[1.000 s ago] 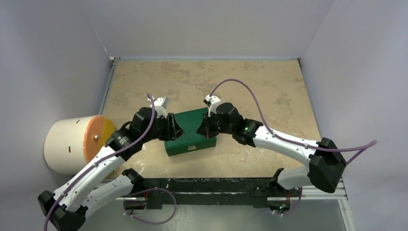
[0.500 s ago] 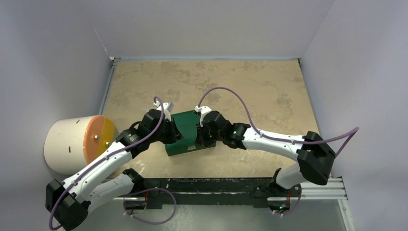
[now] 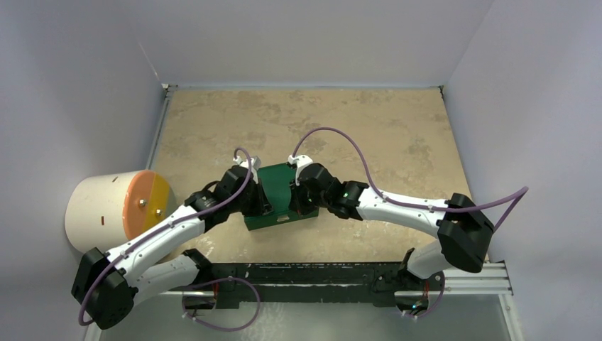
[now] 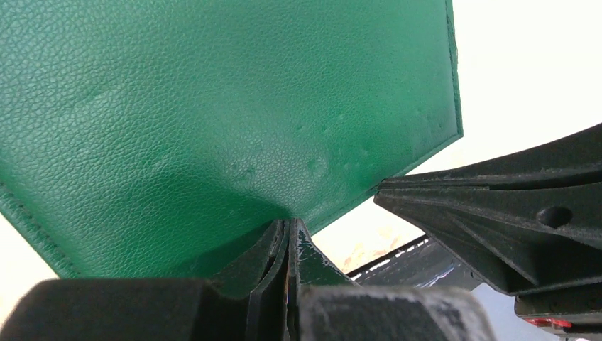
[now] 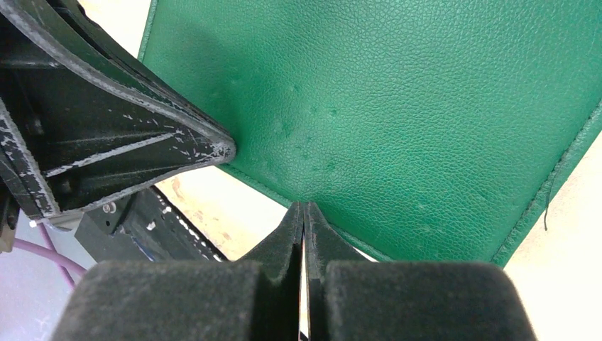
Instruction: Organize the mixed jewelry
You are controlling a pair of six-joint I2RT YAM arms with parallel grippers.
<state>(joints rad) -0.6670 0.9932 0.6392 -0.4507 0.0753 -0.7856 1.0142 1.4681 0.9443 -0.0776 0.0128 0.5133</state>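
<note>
The green box (image 3: 279, 186) sits shut on the tan table, so the mixed jewelry is out of view. My left gripper (image 3: 264, 201) is at the box's left side and my right gripper (image 3: 294, 199) at its right, both low over the lid. In the left wrist view the left gripper (image 4: 287, 224) is shut, its tips against the near edge of the green lid (image 4: 213, 106), nothing visible between them. In the right wrist view the right gripper (image 5: 304, 206) is likewise shut with its tips at the edge of the lid (image 5: 397, 106). Each wrist view shows the other gripper's fingers (image 4: 511, 213) (image 5: 106, 142) close by.
A white cylinder with an orange face (image 3: 113, 212) stands off the table's left edge. A black rail (image 3: 319, 273) runs along the near edge by the arm bases. Grey walls close in the table on three sides.
The left gripper has closed and come down to the box. The right gripper moved down onto the box early on, then held still, shut throughout.
</note>
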